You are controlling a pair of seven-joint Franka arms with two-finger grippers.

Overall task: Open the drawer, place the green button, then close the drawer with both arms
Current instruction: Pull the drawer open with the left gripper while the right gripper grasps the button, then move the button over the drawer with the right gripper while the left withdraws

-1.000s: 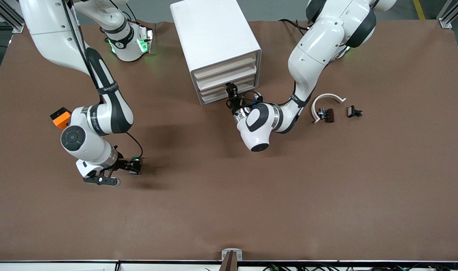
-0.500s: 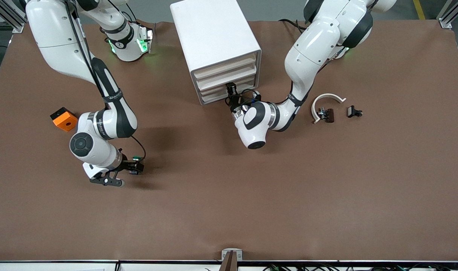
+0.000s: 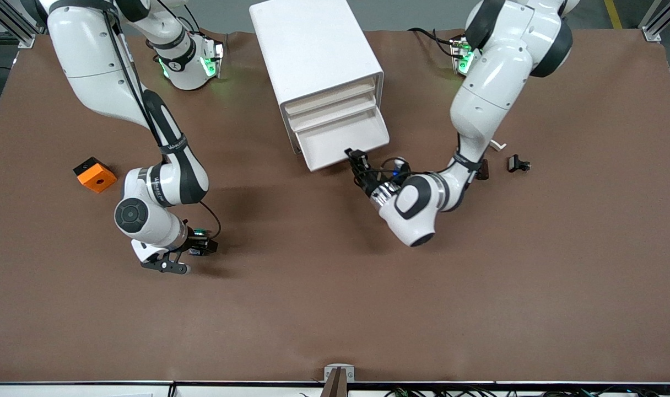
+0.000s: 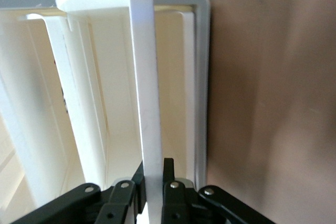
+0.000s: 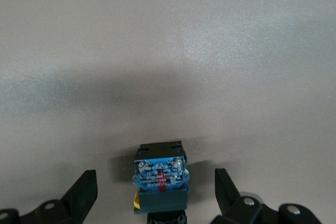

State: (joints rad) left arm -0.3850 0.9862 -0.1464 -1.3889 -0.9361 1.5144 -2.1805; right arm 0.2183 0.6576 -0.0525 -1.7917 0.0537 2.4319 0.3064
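The white cabinet (image 3: pixel 313 49) stands at the back middle of the table. Its lowest drawer (image 3: pixel 340 139) is pulled out. My left gripper (image 3: pixel 353 156) is shut on the drawer's front edge; the left wrist view shows its two fingers pinching the white front panel (image 4: pixel 144 77) at the left gripper (image 4: pixel 155 182). The button (image 3: pixel 200 241) lies on the table toward the right arm's end. My right gripper (image 3: pixel 201 246) is low over it and open. In the right wrist view the button (image 5: pixel 160 174) shows its blue base between the spread fingers of the right gripper (image 5: pixel 156 184), with gaps on both sides.
An orange block with a hole (image 3: pixel 95 174) lies near the right arm's elbow. A small black clip (image 3: pixel 518 163) lies toward the left arm's end. A brown clip (image 3: pixel 482 169) and a white curved piece (image 3: pixel 498 144) show partly under the left forearm.
My left gripper has pulled the lowest drawer out toward the front camera, and the left arm swung with it. My right arm has shifted slightly around the button.
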